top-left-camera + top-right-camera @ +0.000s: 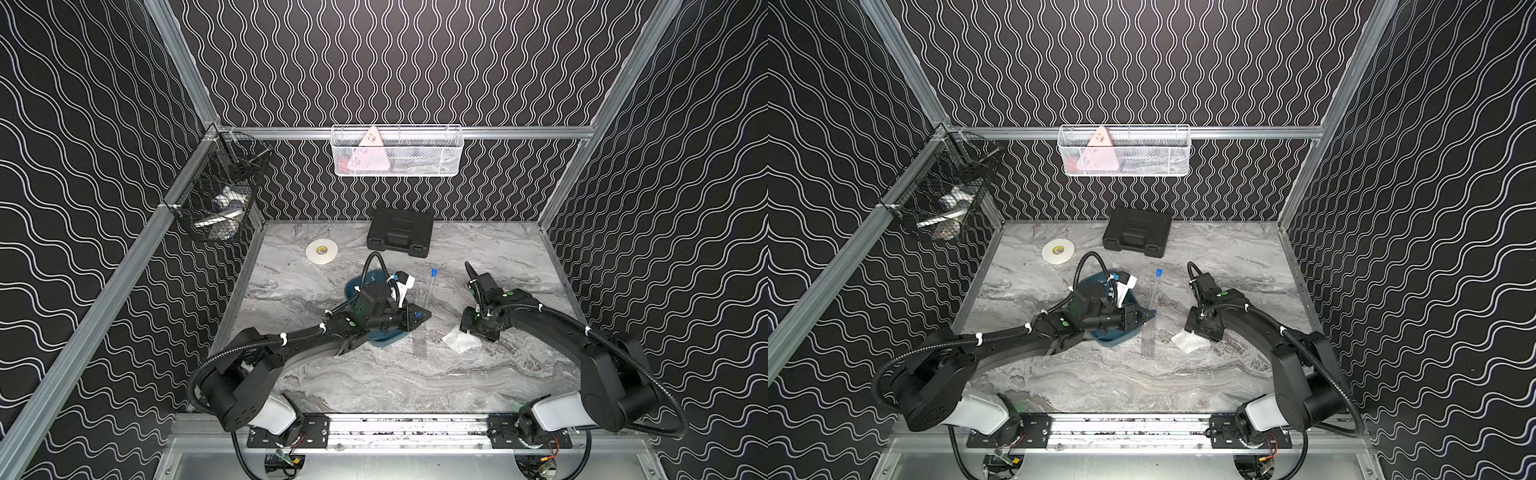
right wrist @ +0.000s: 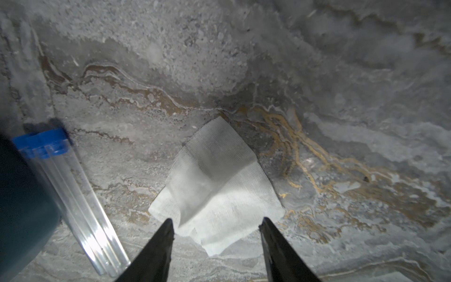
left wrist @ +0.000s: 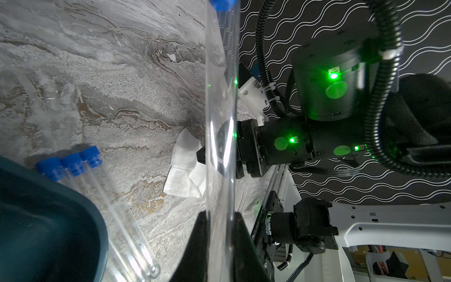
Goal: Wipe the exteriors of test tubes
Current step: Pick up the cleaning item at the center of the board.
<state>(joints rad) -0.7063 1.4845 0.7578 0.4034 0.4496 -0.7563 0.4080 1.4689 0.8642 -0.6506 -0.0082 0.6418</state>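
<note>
Gray marbled surface (image 1: 374, 374) inside a booth with wavy black-and-white walls, and a teal tray (image 1: 353, 289) sits around the middle of it, so everything here is placed off that tray. The left tool (image 3: 220, 217) is over the tray's right edge, clamped tight on one test tube (image 3: 220, 97). That tube pokes off toward the back wall with its blue cap (image 1: 434, 272) on the far end. Three more test tubes (image 3: 122, 214) lie side by side on the surface just beside the tray's right edge, touching each other, caps lined up. Further right of the tray, past those tubes, there's a folded white tissue (image 2: 214, 175). The right tool (image 2: 217, 222) hangs over the tissue's edge with jaws apart, straddling it. Can't tell if the tips actually touch the cloth. Behind the tray are a black case (image 1: 401, 232) and a roll of white tape (image 1: 322, 251).
</note>
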